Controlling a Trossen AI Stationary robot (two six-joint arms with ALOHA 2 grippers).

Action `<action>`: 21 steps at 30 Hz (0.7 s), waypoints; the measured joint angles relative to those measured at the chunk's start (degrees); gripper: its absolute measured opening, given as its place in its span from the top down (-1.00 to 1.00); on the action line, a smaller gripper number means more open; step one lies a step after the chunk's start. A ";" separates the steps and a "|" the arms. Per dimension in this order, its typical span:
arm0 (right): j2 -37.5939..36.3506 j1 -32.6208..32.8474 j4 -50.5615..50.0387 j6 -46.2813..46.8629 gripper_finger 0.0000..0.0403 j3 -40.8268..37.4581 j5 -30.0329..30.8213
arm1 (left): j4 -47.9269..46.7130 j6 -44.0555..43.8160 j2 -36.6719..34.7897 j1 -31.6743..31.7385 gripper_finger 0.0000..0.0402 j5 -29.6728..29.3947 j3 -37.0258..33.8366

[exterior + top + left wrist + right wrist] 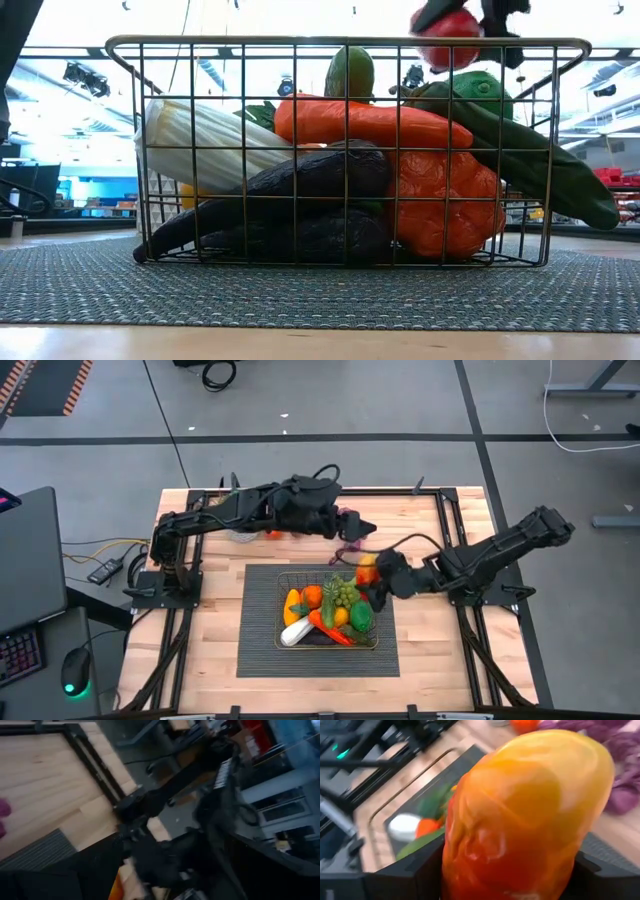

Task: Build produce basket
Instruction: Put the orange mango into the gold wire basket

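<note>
**Orange-red pepper being held at basket's edge**

An orange-red pepper (525,815) is being gripped by the right gripper (372,582) just above the basket (290,577), which is sitting on the mat (260,645), already filled with produce (325,615). The left gripper (352,527) is being held open beyond it.

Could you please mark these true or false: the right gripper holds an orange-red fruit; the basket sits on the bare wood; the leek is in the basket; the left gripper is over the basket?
1. The right gripper holds an orange-red fruit. True.
2. The basket sits on bare wood. False: it stands on the dark ribbed mat.
3. The leek lies in the basket. True.
4. The left gripper is over the basket. False: it hangs beyond the mat, above the purple grapes.
</note>
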 joint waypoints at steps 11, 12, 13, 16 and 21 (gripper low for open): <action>1.17 -5.73 0.90 -8.02 -0.52 -2.24 -7.35 | -1.20 1.56 0.02 0.20 -0.76 0.11 0.00; 1.66 -5.61 1.31 -9.09 -0.52 -2.43 -7.24 | -1.23 1.64 0.02 0.20 -0.76 0.12 0.00; 2.19 -5.56 2.01 -10.41 -0.52 -2.65 -7.16 | -1.24 1.67 0.02 0.16 -0.76 0.13 0.00; 4.28 -5.52 4.72 -13.99 -0.53 -2.92 -7.60 | -1.29 1.82 0.02 0.02 -0.76 0.13 0.00; 6.89 -5.52 8.68 -14.57 -0.61 -2.92 -8.64 | -1.66 2.61 0.02 -0.50 -0.76 0.13 0.00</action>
